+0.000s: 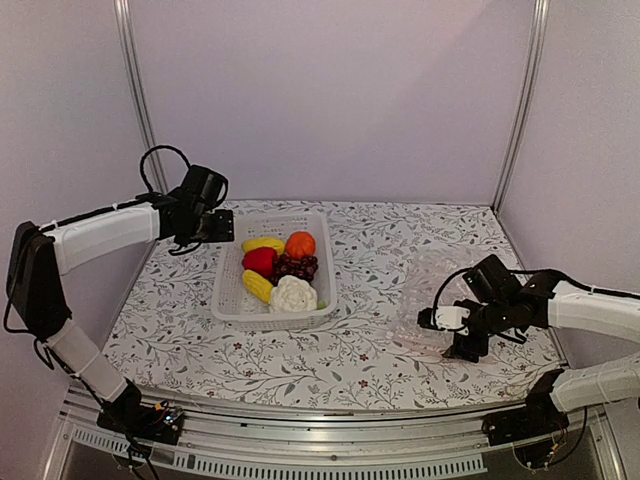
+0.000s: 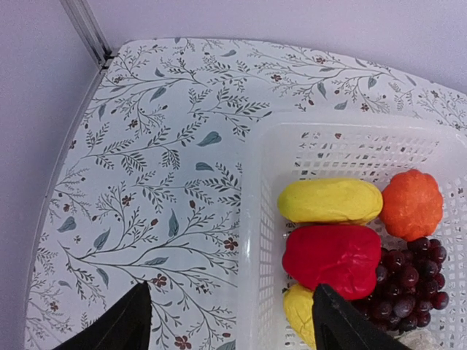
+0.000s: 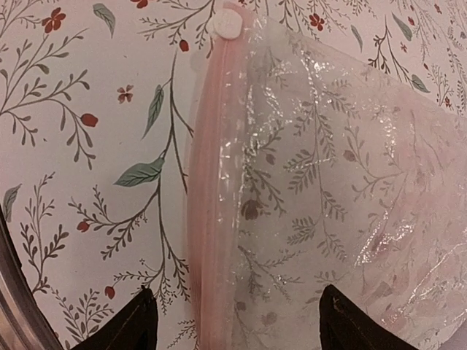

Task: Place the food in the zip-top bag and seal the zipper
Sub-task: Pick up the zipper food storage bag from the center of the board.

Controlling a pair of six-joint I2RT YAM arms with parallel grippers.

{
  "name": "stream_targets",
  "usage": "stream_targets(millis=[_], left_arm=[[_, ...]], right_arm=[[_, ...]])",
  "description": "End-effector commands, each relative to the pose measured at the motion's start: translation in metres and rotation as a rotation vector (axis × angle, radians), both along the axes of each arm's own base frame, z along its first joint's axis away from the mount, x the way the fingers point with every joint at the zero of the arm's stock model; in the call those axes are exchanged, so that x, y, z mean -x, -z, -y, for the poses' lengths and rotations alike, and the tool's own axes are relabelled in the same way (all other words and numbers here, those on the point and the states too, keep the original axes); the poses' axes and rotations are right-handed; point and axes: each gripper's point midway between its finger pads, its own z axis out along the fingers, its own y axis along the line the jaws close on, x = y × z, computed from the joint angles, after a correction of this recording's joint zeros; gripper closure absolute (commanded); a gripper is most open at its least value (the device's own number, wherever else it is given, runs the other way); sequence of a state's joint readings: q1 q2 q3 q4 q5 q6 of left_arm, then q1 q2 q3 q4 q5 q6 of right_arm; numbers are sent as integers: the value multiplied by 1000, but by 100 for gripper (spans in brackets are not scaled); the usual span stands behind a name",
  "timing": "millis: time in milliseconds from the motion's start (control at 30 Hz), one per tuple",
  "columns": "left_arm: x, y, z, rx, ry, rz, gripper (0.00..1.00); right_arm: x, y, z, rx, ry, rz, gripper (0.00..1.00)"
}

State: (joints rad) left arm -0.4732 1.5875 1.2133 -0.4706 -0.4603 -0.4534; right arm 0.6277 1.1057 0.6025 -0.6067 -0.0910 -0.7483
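- While colourful toy produce (image 1: pixel 279 272) filled the white slotted plastic basket (image 1: pixel 225 292), the left gripper (image 2: pixel 230 310) hung spread over its rim.
- And the right gripper (image 3: pixel 237 310) gaped, empty, above the clear crinkly bag's (image 3: pixel 350 182) pinkish zipper strip (image 3: pixel 208 182).

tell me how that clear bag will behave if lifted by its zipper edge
Probably floppy: the zip-top bag lies flat and crinkled. Likely slippery, given its glossy highlights. The zipper strip looks thicker, so probably the firmest place to pinch.

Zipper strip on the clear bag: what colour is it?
The zipper is pale pink; it shows best in the right wrist view.
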Motion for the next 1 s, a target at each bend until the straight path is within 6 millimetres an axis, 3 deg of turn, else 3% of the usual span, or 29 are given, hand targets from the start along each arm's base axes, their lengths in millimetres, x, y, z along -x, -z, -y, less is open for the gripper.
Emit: stream_targets(millis=[0, 200, 433, 700, 800, 867, 967], left_arm=[[2, -30, 3, 20, -26, 71, 25], [4, -47, 23, 54, 8, 120, 26], [5, -63, 42, 77, 42, 155, 26], [4, -72, 64, 105, 83, 179, 27], [4, -75, 75, 115, 101, 186, 27], [3, -79, 82, 123, 115, 198, 27], [3, -85, 95, 141, 138, 217, 27]], right_arm=[[-12, 4, 3, 113, 38, 106, 25], [-35, 2, 7, 191, 111, 221, 37], [-21, 11, 1, 207, 54, 191, 34], [-48, 14, 17, 286, 154, 346, 43], [-61, 11, 20, 312, 199, 407, 54], [-70, 0, 16, 292, 221, 443, 70], [-88, -33, 9, 197, 266, 484, 95]])
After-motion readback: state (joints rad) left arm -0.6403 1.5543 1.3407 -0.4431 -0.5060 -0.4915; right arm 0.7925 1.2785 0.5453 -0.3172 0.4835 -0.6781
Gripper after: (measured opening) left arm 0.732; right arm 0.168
